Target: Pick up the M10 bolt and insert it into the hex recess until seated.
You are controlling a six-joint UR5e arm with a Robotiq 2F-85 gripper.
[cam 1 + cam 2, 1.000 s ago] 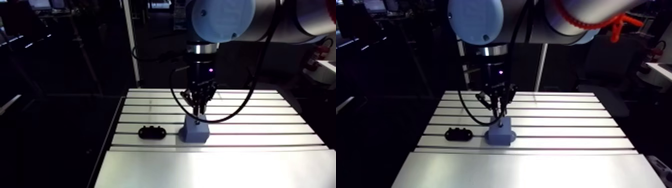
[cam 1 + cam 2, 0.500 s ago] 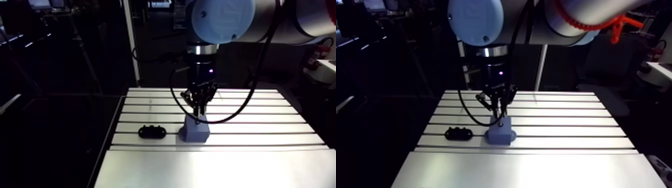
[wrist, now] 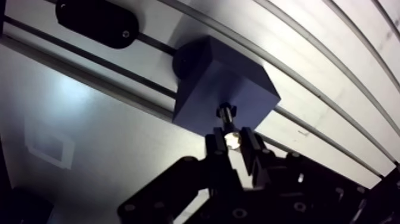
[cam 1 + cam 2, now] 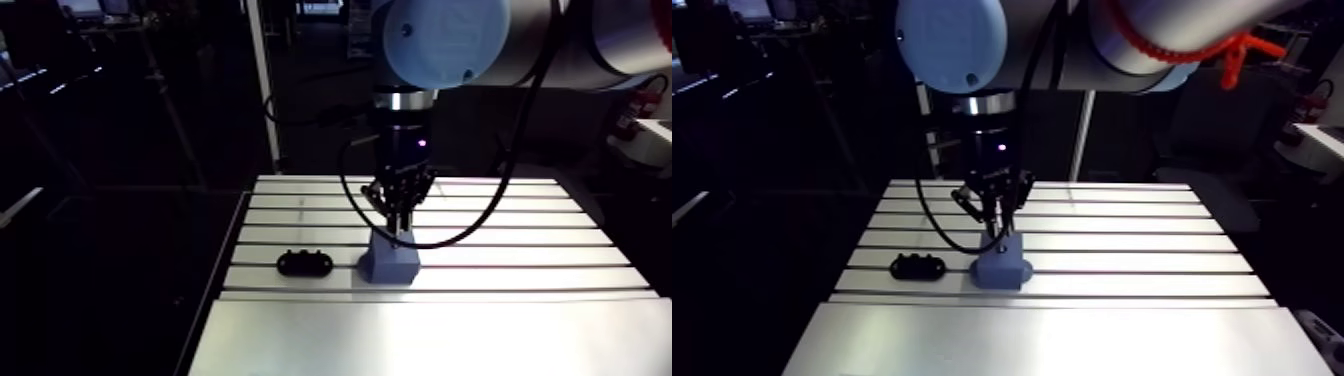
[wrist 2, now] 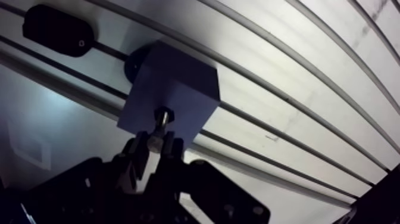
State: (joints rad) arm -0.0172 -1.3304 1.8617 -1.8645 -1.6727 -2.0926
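I have the gripper (image 3: 233,140) hanging straight down over the blue block (image 3: 221,83), and in the wrist view its two fingers are drawn in close, pinching the M10 bolt (image 3: 227,120) by its bright head end. The gap between them is only as wide as the bolt. The bolt stands upright under the fingers. Its lower end meets the dark hex recess (image 3: 224,109) in the block's top face, near the middle of that face. I cannot tell how far down it sits in there.

From the arm view, the block rests on the slotted part of the table (image 4: 520,232), closer to its left edge than its right. It is just behind the line where the smooth front plate (image 4: 430,335) begins. A black oval piece (image 4: 303,263) lies flat on the same slat, between the block and the table's left edge, clear of both. Nothing else touches the block but the bolt
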